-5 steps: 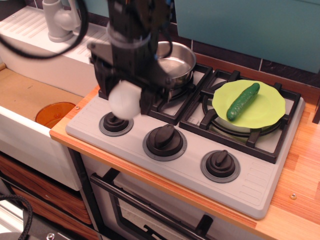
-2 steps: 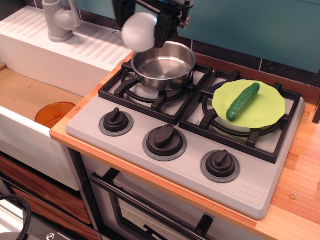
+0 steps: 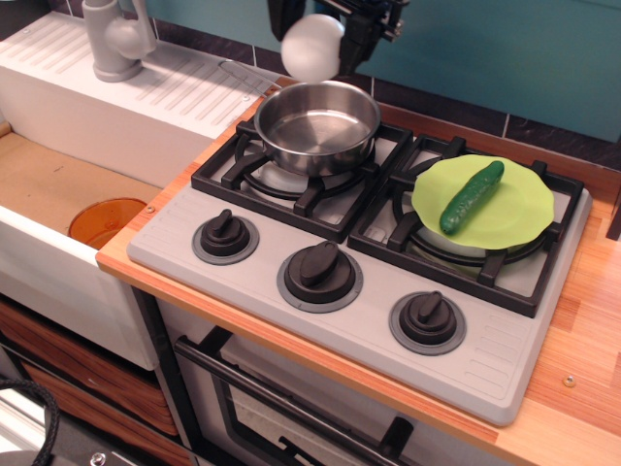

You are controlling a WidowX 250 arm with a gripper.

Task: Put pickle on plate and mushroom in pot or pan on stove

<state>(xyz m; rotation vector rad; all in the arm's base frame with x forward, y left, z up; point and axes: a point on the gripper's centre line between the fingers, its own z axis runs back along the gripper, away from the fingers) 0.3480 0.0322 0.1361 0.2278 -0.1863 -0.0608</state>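
My gripper [image 3: 318, 39] is at the top of the view, shut on the white mushroom [image 3: 311, 48], holding it in the air just above the far rim of the steel pan [image 3: 316, 126]. The pan is empty and sits on the left burner of the grey stove [image 3: 369, 243]. The dark green pickle [image 3: 472, 197] lies diagonally on the lime-green plate [image 3: 514, 209], which rests on the right burner grate. Most of the gripper body is cut off by the top edge.
Three black knobs [image 3: 319, 271] line the stove front. A white sink unit with a grey faucet [image 3: 114, 39] stands at the left. An orange disc [image 3: 107, 221] lies in the sink basin. Wooden counter [image 3: 582, 349] runs at the right.
My gripper has lifted the mushroom from beside the left knob, up and to the right, to above the pan's far rim. The pickle and plate have not moved.
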